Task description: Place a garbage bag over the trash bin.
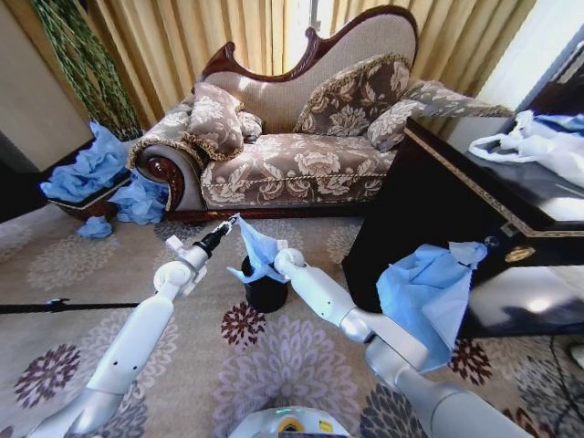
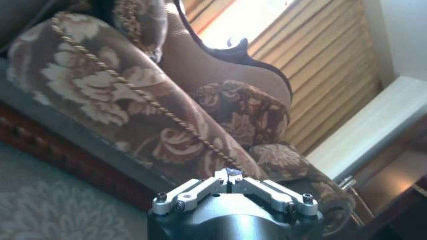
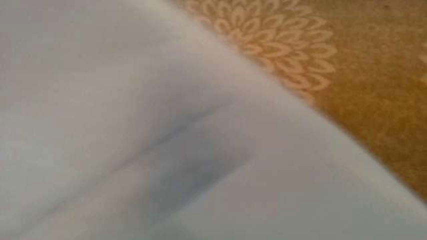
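Carpet carries the trash bin between the arms. Above it hangs the garbage bag, its top corner clamped in the left gripper, fingers pinched together. The right gripper meets the bag's side; its fingers' state I cannot tell. Farthest back stands the sofa.

Garbage bag: thin light-blue plastic, crinkled, faint sheen. Trash bin: black, matt, smooth. Carpet: woven floral pile. Sofa: brocade cloth, polished dark wood trim. Left end effector: brushed silvery metal.
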You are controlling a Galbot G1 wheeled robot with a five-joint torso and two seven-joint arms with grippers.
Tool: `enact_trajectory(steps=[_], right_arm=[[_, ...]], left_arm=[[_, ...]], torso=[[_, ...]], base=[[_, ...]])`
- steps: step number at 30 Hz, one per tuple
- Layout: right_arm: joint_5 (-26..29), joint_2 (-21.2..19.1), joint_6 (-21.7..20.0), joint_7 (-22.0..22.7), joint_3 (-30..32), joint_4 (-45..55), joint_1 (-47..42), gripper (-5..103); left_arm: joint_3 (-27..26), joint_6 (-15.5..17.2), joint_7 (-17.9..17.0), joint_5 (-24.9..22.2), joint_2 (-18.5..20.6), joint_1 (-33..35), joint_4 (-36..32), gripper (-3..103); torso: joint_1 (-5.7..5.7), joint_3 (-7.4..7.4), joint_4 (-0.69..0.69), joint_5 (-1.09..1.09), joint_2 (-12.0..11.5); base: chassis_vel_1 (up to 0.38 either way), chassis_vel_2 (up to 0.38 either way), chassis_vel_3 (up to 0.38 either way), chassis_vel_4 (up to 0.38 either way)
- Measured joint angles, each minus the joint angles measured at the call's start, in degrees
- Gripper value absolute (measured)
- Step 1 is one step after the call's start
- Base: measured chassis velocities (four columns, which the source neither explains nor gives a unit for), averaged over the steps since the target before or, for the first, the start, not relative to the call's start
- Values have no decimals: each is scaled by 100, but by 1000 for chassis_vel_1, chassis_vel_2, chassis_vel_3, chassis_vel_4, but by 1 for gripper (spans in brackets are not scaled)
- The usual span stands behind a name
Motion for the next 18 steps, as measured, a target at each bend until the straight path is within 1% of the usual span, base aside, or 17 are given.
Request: enact_trajectory(steps=[1,3,5,7,10,12,18], right_arm=[[0,0,0,0,0,0,0,0],[-196,-1,73,-58,104,-210,4,0],[-360,-8,146,-101,213,-399,1,0],[-383,-8,165,-108,244,-417,-19,0],[-382,-9,171,-100,243,-370,-65,0],[-355,-9,183,-39,178,-170,-142,0],[-332,-11,192,9,23,61,-211,0]], left_arm=[[0,0,0,0,0,0,0,0],[-6,-10,62,41,-19,10,116,0],[-5,-20,148,100,-60,23,253,0],[4,-31,185,151,-99,26,334,0],[12,-50,226,216,-154,34,405,0],[44,-73,258,311,-226,56,437,0],[123,-90,283,451,-295,73,414,0]], torso=[[0,0,0,0,0],[0,0,1,-1,0],[1,1,-6,-3,0],[0,0,-7,-1,0],[1,1,-3,-2,0],[0,0,-1,-1,0],[0,0,-2,-1,0]], base=[[0,0,0,0],[0,0,0,0],[0,0,0,0],[0,0,0,0],[0,0,0,0],[0,0,0,0],[0,0,0,0]])
